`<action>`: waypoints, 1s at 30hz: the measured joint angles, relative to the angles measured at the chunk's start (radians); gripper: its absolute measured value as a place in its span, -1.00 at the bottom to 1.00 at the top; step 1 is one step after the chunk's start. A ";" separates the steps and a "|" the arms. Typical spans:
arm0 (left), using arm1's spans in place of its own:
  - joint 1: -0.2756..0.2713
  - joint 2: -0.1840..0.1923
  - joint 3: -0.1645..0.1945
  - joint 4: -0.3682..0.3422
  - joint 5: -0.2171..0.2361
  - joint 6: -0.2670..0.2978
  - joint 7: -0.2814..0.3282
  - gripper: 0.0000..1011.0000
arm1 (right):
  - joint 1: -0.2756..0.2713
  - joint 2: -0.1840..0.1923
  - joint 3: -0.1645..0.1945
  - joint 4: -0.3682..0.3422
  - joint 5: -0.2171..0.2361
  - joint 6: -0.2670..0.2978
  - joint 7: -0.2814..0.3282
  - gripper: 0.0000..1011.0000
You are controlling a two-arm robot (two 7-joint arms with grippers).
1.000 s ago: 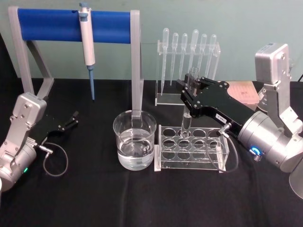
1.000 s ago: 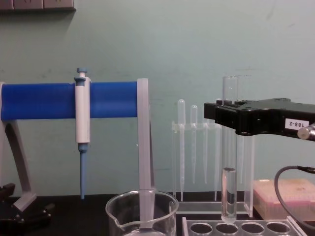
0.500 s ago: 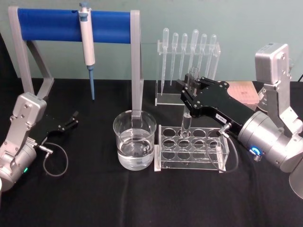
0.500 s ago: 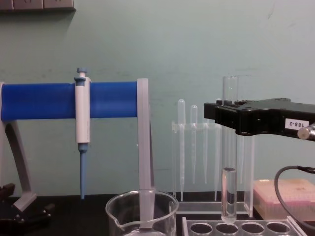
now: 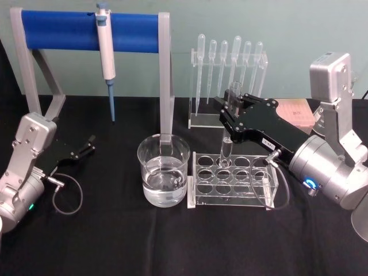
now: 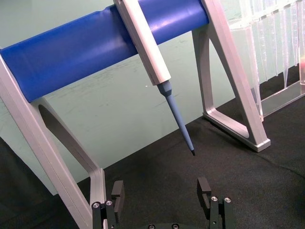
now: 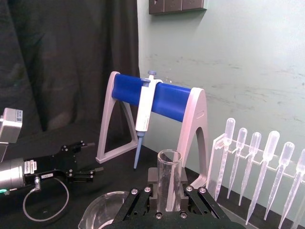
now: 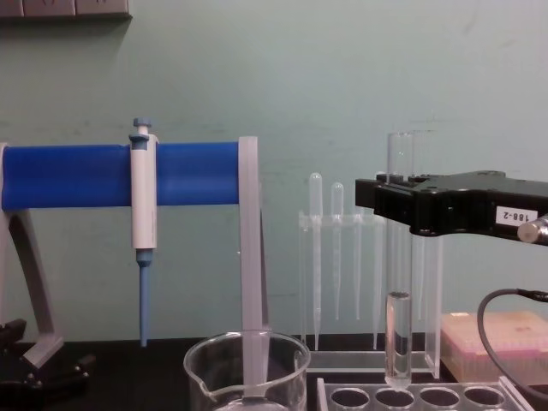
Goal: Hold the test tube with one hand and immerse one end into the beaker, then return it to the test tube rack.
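The black right gripper (image 5: 231, 108) is clenching the clear round-bottomed glass test tube (image 8: 398, 342) upright just above a clear rack's (image 5: 192, 192) hole, where holding it plumb looks key; the released left gripper (image 5: 89, 145) is idling far left.

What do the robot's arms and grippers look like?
Both arms are silver-grey metal with cylindrical wrists. The right gripper is black, flat and blocky, with a small white number label; its wrist has a blue ring light. The left gripper is also black, with a green light on its arm. A thin black cable loops from each gripper.
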 joint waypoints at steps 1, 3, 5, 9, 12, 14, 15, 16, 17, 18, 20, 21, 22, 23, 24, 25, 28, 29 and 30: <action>0.000 0.000 0.000 0.000 0.000 0.000 0.000 0.98 | 0.000 0.000 0.000 0.000 0.000 0.000 0.000 -0.55; 0.000 0.000 0.000 0.000 0.000 0.000 0.000 0.98 | 0.000 0.000 0.000 0.000 0.000 0.000 0.000 -0.55; 0.000 0.000 0.000 0.000 0.000 0.000 0.000 0.98 | 0.000 0.000 0.000 0.000 0.000 0.000 0.000 -0.55; 0.000 0.000 0.000 0.000 0.000 0.000 0.000 0.98 | 0.000 0.000 0.000 -0.001 0.000 0.001 0.000 -0.55; 0.000 0.000 0.000 0.000 0.000 0.000 0.000 0.98 | 0.006 0.004 0.000 -0.018 -0.006 0.011 -0.004 -0.55; 0.000 0.000 0.000 0.000 0.000 0.000 0.000 0.98 | 0.014 0.006 -0.002 -0.034 -0.010 0.022 -0.006 -0.55; 0.000 0.000 0.000 0.000 0.000 0.000 0.000 0.98 | 0.019 0.006 -0.003 -0.039 -0.010 0.027 -0.006 -0.55; 0.000 0.000 0.000 0.000 0.000 0.000 0.000 0.98 | 0.032 0.004 -0.009 -0.047 -0.011 0.036 -0.005 -0.55; 0.000 0.000 0.000 0.000 0.000 0.000 0.000 0.98 | 0.032 0.004 -0.009 -0.047 -0.011 0.036 -0.005 -0.55; 0.000 0.000 0.000 0.000 0.000 0.000 0.000 0.98 | 0.048 0.001 -0.017 -0.051 -0.011 0.044 -0.003 -0.55; 0.000 0.000 0.000 0.000 0.000 0.000 0.000 0.98 | 0.065 -0.007 -0.027 -0.051 -0.011 0.053 0.000 -0.55; 0.000 0.000 0.000 0.000 0.000 0.000 0.000 0.98 | 0.083 -0.015 -0.037 -0.049 -0.011 0.059 0.003 -0.55; 0.000 0.000 0.000 0.000 0.000 0.000 0.000 0.98 | 0.094 -0.020 -0.044 -0.046 -0.012 0.062 0.004 -0.55; 0.000 0.000 0.000 0.000 0.000 0.000 0.000 0.98 | 0.105 -0.026 -0.051 -0.041 -0.014 0.064 0.005 -0.55; 0.000 0.000 0.000 0.000 0.000 0.000 0.000 0.98 | 0.126 -0.040 -0.066 -0.028 -0.017 0.069 0.006 -0.55; 0.000 0.000 0.000 0.000 0.000 0.000 0.000 0.98 | 0.136 -0.046 -0.074 -0.022 -0.018 0.069 0.006 -0.55; 0.000 0.000 0.000 0.000 0.000 0.000 0.000 0.98 | 0.174 -0.077 -0.105 0.013 -0.029 0.070 0.007 -0.55; 0.000 0.000 0.000 0.000 0.000 0.000 0.000 0.98 | 0.182 -0.084 -0.113 0.021 -0.032 0.069 0.007 -0.55; 0.000 0.000 0.000 0.000 0.000 0.000 0.000 0.98 | 0.194 -0.098 -0.124 0.039 -0.037 0.066 0.006 -0.55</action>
